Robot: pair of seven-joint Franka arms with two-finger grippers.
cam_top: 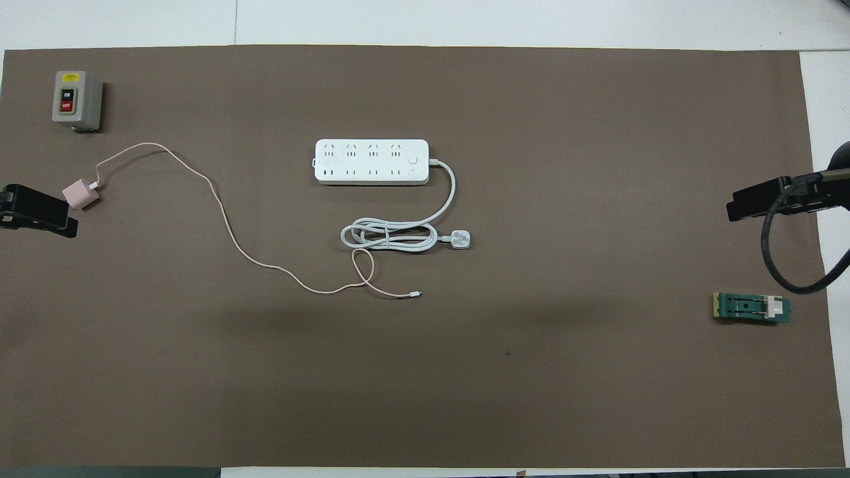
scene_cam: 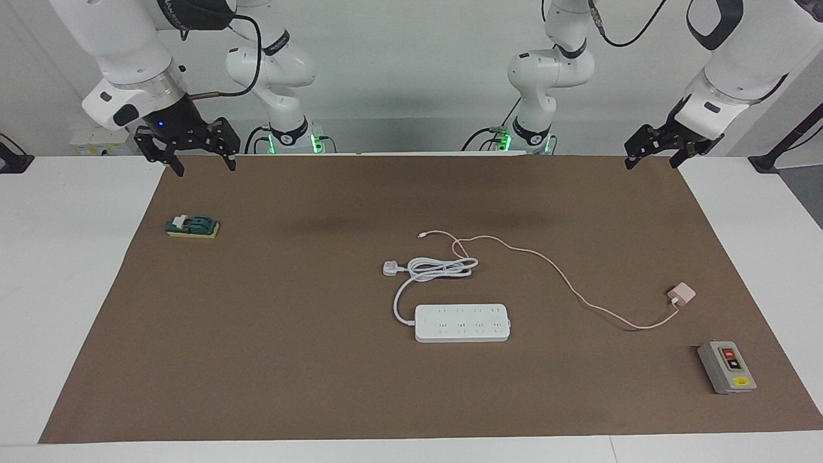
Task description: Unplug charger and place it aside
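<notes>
Grey switch box (scene_cam: 726,367) near pink charger (scene_cam: 681,295), unplugged, below spread-fingered left end effector (scene_cam: 651,161), right end effector (scene_cam: 202,164) wide

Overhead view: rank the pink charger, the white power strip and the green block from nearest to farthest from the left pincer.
1. Charger: beside the left pincer.
2. Power strip: mid-table.
3. Green block: at the right arm's end.

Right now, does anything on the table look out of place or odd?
Nothing looks damaged or spilled. The charger lies unplugged toward the left arm's end of the table, apart from the power strip. Its pink cable trails loosely across the mat, its free end looping over the strip's coiled cord.
</notes>
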